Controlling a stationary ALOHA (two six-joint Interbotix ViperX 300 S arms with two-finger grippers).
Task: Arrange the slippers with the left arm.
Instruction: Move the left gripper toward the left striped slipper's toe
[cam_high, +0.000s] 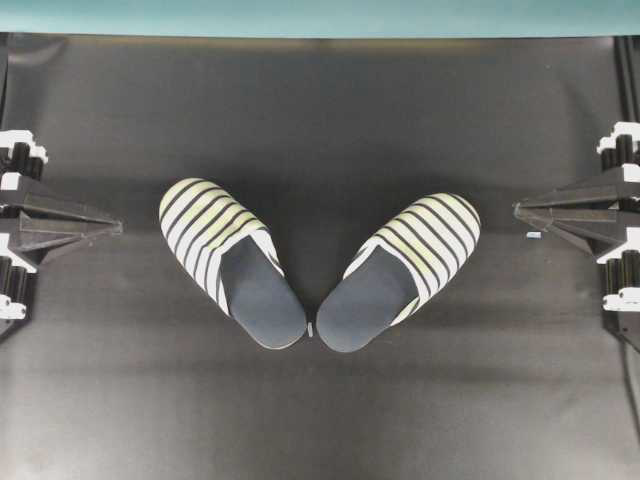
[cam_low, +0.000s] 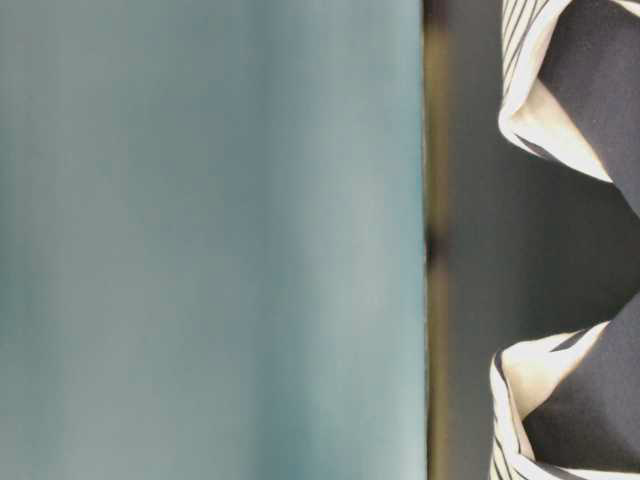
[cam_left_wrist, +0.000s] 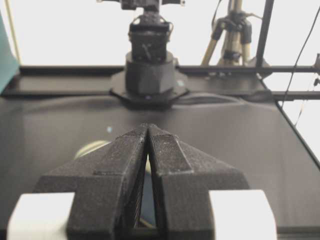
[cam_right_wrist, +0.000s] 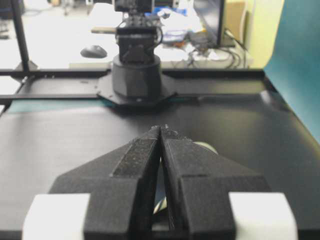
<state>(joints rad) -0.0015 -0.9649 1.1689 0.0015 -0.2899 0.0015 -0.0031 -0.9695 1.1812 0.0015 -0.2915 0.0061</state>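
Two slippers lie in the middle of the black mat, heels close together and toes splayed apart in a V. The left slipper (cam_high: 228, 258) points its striped toe up-left; the right slipper (cam_high: 403, 268) points up-right. Both show dark navy insoles. At the mat's left edge hovers my left gripper (cam_high: 119, 227), shut and empty, well apart from the left slipper. In the left wrist view the left gripper (cam_left_wrist: 148, 126) has its tips touching, with a pale toe cap (cam_left_wrist: 91, 148) just beyond it. Opposite, at the right edge, my right gripper (cam_high: 517, 210) is shut and empty, as the right wrist view of that gripper (cam_right_wrist: 161, 128) confirms.
A teal backdrop (cam_high: 320, 15) runs along the far edge of the mat. A small pale tag (cam_high: 533, 235) lies near the right gripper. The opposite arm's base (cam_left_wrist: 149, 70) stands across the mat. The table-level view shows only the backdrop, a strip of the mat and parts of the slippers.
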